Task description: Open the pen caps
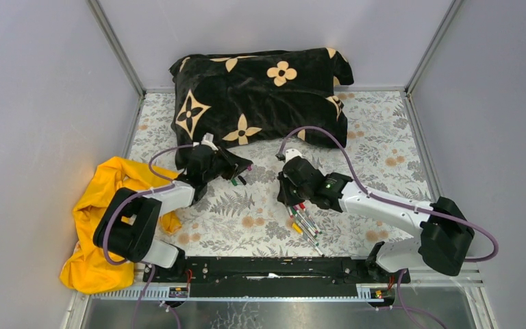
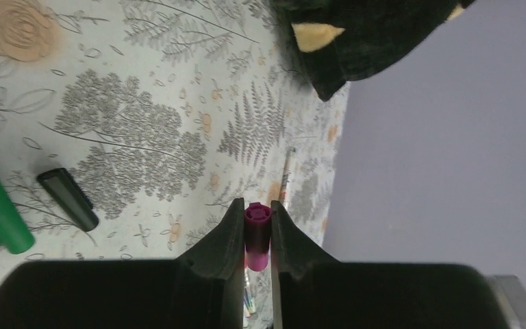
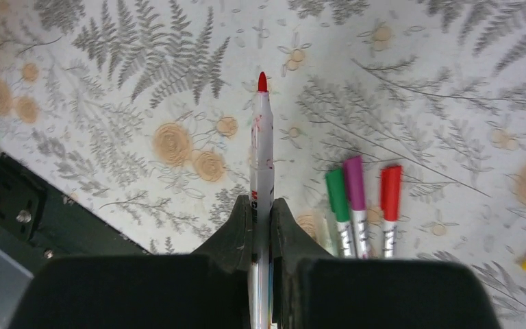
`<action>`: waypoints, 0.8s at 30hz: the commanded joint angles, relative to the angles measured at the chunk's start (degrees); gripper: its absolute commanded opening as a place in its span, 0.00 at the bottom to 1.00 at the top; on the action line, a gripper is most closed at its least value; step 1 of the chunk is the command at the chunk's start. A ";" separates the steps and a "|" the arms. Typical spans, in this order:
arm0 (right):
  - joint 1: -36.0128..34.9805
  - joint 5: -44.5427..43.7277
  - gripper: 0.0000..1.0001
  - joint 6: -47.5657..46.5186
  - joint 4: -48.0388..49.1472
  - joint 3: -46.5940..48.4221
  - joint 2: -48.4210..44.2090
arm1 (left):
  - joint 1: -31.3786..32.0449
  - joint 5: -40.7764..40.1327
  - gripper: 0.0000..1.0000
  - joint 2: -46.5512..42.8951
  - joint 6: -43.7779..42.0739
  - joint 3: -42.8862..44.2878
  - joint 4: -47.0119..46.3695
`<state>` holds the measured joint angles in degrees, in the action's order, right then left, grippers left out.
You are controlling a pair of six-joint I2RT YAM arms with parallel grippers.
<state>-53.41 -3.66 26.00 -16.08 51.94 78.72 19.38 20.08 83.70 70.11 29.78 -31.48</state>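
Here, right hand (image 3: 261, 207) pinches an uncapped pen (image 3: 261, 147); three capped pens (image 3: 353, 199) lie parallel just right of it; left hand (image 2: 255, 208) pinches a magenta cap (image 2: 257, 236).

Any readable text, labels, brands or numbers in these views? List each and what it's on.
Nothing legible in any view.
Uncapped pen in the right pincer: dark print on the barrel, too blurred to read.
Capped pens lying on the table: dark marks on the barrels, too small to read.
Magenta cap in the left pincer: no marking visible.
Pillow: flower motifs only, no letters.
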 commanded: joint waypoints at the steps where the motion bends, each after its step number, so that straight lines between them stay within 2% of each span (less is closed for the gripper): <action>1: 0.11 -7.31 0.00 0.19 -3.59 2.46 -3.86 | -0.24 -5.44 0.00 -2.67 -9.56 5.20 12.87; 5: 1.05 -15.59 0.00 0.38 -9.47 4.10 -4.01 | -0.22 -14.70 0.02 -5.85 -13.33 6.14 24.96; 10: 4.92 -18.74 0.00 0.21 -12.92 3.95 -3.62 | -0.22 -22.21 0.06 -5.81 -14.55 6.32 32.83; 17: 10.39 -19.88 0.00 -1.11 -14.91 2.78 -2.96 | -0.23 -26.28 0.11 -2.90 -14.78 5.36 35.17; 24: 13.18 -20.25 0.00 -2.29 -14.36 2.64 1.14 | -0.22 -26.92 0.14 0.23 -14.56 4.94 34.24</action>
<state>-41.23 -21.76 25.02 -30.24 54.06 77.60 19.38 -3.92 82.63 56.55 35.03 2.50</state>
